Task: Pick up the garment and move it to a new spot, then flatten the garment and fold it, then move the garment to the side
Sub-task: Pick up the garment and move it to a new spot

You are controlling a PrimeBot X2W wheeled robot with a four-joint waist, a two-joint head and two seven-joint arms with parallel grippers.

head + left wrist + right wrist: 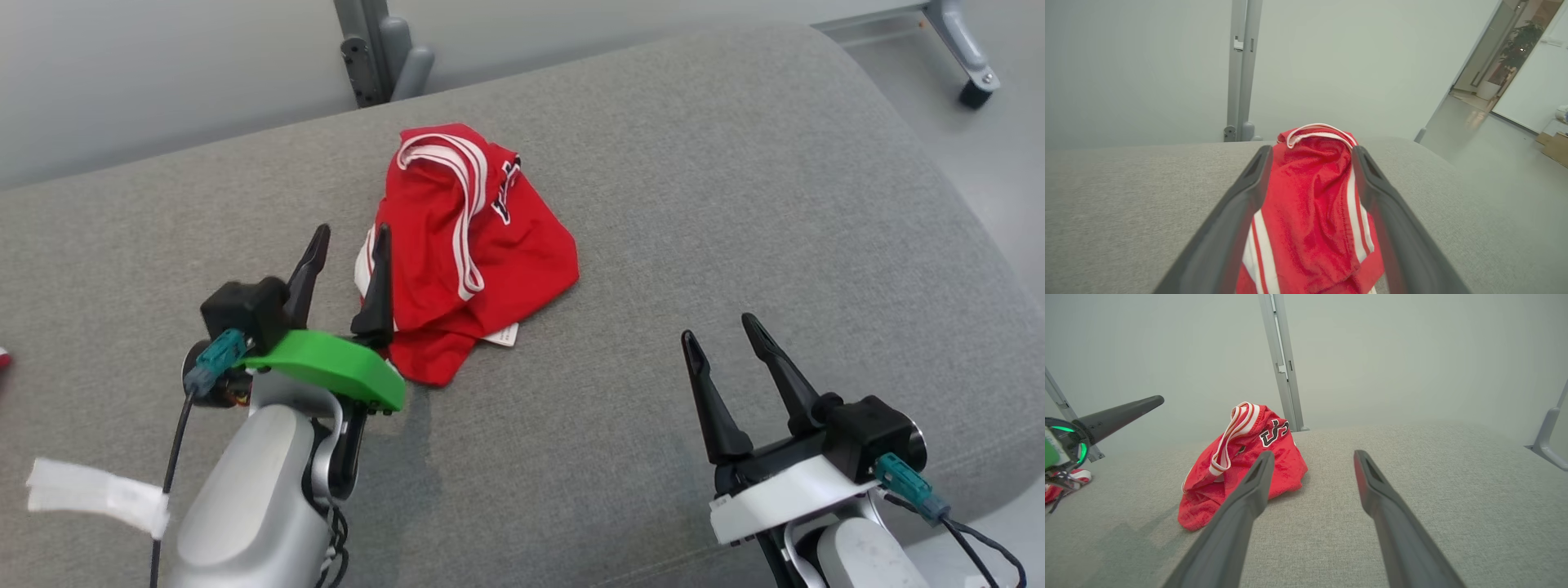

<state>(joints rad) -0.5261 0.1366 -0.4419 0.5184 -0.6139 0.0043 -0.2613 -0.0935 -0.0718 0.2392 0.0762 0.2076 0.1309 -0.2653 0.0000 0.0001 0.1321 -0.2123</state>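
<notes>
Head view, red garment (506,261), long axis near-to-far, white-trimmed opening (469,188) farthest

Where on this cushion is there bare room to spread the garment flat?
Widest bare patch: grey cushion between the red garment and the cushion's right edge, beyond the right tool. Also bare between the two tools. Crowded at the garment's left side, where the open left tool stands.

Red garment (469,253) with white trim lies crumpled on grey cushion (735,245).
</notes>
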